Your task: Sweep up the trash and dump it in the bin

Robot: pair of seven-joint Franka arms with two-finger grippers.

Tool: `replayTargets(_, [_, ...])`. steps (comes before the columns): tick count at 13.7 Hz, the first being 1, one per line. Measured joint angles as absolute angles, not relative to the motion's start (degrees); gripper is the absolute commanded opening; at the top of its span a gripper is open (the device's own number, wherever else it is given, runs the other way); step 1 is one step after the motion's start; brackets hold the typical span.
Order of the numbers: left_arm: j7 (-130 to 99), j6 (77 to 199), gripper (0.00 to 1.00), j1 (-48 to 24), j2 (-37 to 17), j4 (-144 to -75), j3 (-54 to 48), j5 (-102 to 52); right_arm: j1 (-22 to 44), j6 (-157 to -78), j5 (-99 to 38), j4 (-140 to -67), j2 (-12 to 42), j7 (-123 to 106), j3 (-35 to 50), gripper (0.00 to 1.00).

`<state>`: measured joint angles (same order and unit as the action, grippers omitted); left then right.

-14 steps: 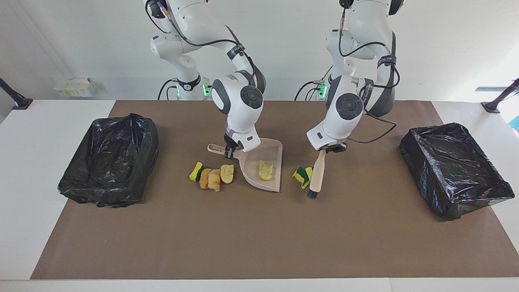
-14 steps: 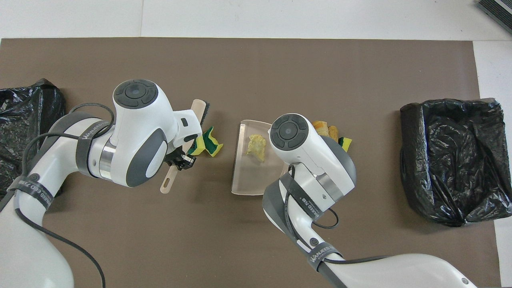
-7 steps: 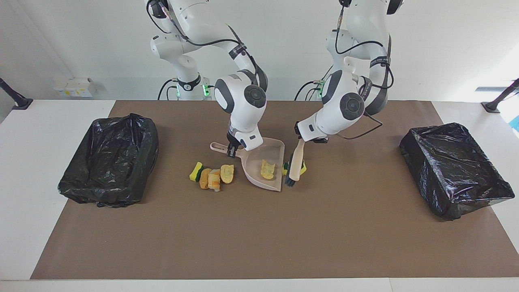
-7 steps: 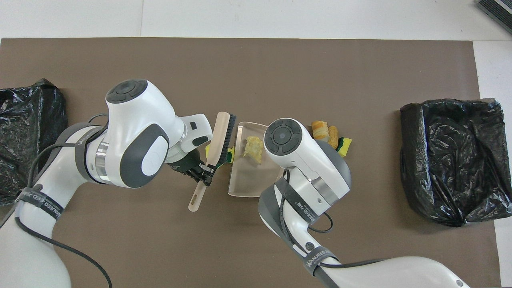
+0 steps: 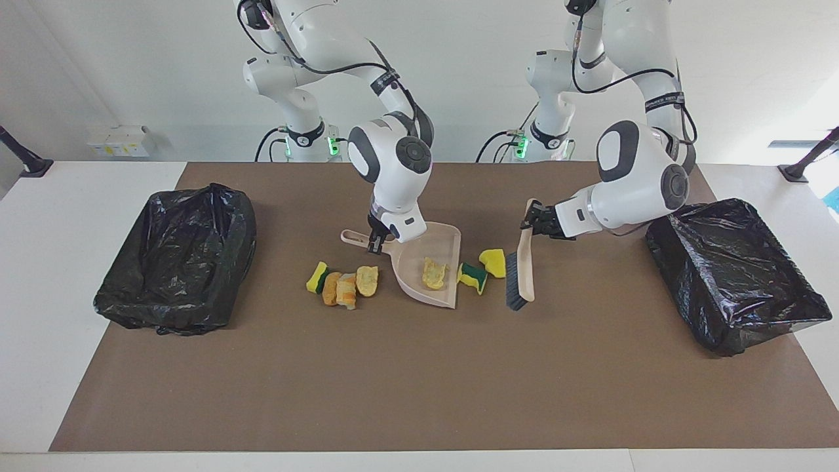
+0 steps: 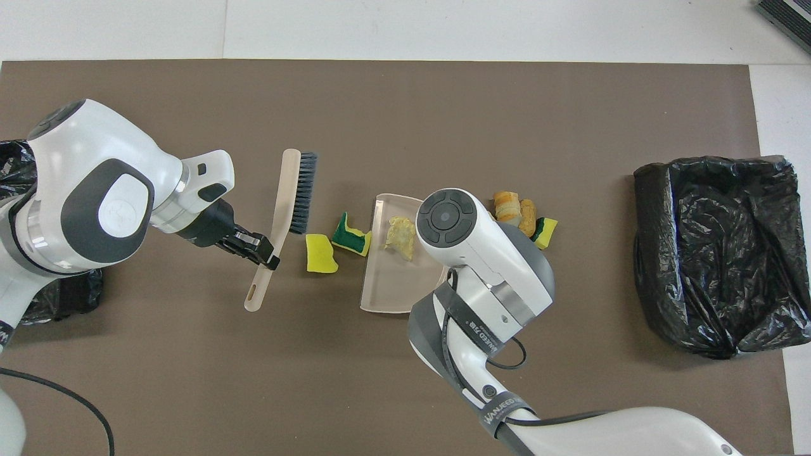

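A brown paper mat [image 5: 419, 367] covers the middle of a white table [image 5: 39, 275] set against a plain white wall. Taking the facing view from its left edge: a black plastic-lined bin [image 5: 177, 259] sits at the right arm's end of the table. Next comes a row of trash [image 5: 342, 283], a yellow sponge chunk with green backing touching three golden-brown bread bits, lying just beside a beige plastic dustpan [image 5: 429, 262]. The right gripper [image 5: 375, 241] is clamped on the dustpan's handle, its arm standing over the pan. One pale yellow crumbly piece [image 5: 433, 273] lies inside the pan near its open lip. Just outside that lip lie a green-backed sponge chunk [image 5: 472, 276] and, beside it, a plain yellow sponge chunk [image 5: 491, 262]. Touching or nearly touching the yellow chunk is a beige long-handled brush with dark bristles [image 5: 522, 265], bristles turned toward the sponges. The left gripper [image 5: 536, 219] grips the brush's handle, fingers closed on it. A second black-lined bin [image 5: 734, 275] sits at the left arm's end, partly under that arm's elbow.
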<state>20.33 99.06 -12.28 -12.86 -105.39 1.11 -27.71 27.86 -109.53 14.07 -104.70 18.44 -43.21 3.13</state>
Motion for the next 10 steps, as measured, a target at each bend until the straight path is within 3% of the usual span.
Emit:
replayTargets(3, [11.78, 104.91, 0.0, -15.49, -13.0, -108.44, 0.19, -18.76, 27.89, -110.16, 14.07, -104.83, 18.44, -43.21, 3.13, 0.0])
replayTargets(10, [-3.77, 100.93, 0.0, -21.09, -12.52, -112.4, -0.19, -4.81, 27.86, -111.76, 13.94, -105.66, 18.47, -50.01, 3.13, 0.0])
